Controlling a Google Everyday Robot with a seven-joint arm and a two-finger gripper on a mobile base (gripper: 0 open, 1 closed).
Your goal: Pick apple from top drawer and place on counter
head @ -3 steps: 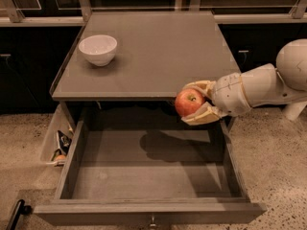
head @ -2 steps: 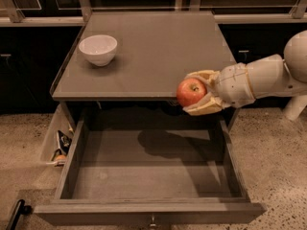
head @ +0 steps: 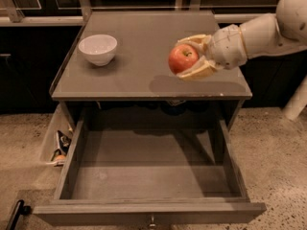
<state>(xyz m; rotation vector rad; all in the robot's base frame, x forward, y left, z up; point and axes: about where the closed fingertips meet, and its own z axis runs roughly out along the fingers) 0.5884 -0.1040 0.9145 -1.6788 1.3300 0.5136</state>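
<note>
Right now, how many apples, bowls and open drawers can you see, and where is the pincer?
Apples: 1, the apple, red, held in the pincer just above the right front part of the counter.
Bowls: 1, the white bowl, standing on the counter's left side.
Open drawers: 1, the top drawer, pulled out below the counter.
Total: 3.

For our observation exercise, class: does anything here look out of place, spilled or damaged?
Nothing spilled or damaged. The top drawer stands open and bare, and the gripper holds the apple above the counter, front right, not yet set down.
</note>
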